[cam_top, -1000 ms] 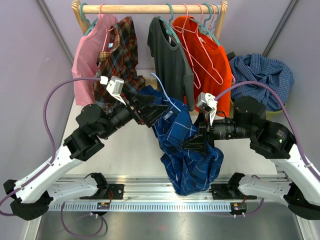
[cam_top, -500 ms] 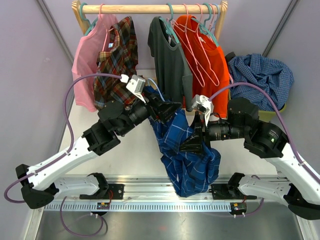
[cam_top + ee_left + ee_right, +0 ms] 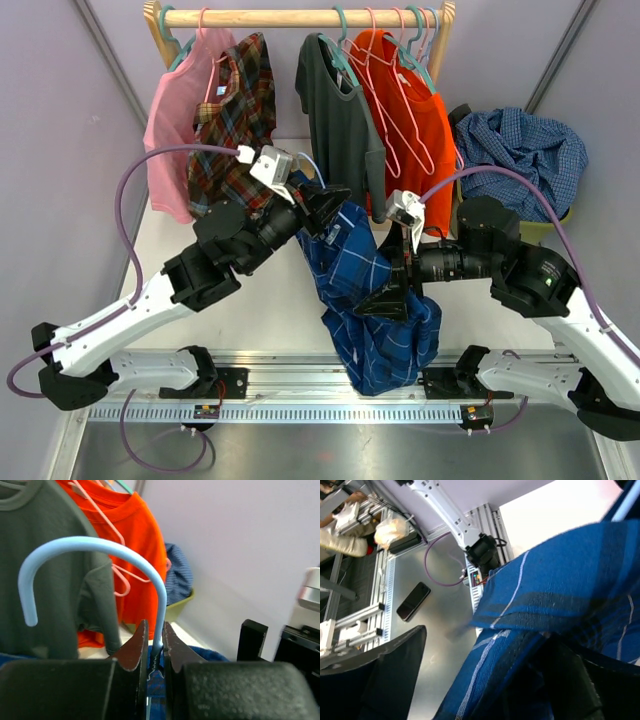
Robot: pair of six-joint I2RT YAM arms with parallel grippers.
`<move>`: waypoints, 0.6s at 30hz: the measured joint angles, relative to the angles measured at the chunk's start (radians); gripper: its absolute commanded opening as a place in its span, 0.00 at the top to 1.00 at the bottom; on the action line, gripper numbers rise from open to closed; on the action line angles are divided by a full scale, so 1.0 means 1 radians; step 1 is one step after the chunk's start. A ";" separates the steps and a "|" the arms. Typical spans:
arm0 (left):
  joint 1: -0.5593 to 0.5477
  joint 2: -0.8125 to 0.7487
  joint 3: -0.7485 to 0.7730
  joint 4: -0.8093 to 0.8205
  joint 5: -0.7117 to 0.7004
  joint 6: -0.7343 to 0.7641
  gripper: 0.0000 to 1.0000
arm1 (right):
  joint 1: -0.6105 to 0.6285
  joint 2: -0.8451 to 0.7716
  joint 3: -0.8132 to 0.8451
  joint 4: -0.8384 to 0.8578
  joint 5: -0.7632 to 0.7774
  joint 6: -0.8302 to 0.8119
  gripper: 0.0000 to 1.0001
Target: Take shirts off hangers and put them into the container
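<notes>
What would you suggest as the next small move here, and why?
Probably close the right gripper on the blue shirt. Its jaws stand open with the fabric between them, while the left gripper is clamped on the stem of the hanger, so the shirt could then be pulled off.

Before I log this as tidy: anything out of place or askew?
The dark blue plaid shirt is off the wooden rail, dangling over the table, its pale blue hanger pinched at the neck by the left gripper. Empty pink hangers overlie the orange shirt.
</notes>
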 measured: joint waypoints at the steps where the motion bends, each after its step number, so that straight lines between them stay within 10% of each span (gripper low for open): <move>1: -0.002 0.011 0.020 -0.018 -0.017 0.013 1.00 | 0.000 0.000 0.003 -0.006 0.015 -0.008 0.00; 18: 0.015 0.194 0.380 -0.369 -0.419 0.206 1.00 | -0.001 -0.082 0.094 -0.210 0.396 -0.038 0.01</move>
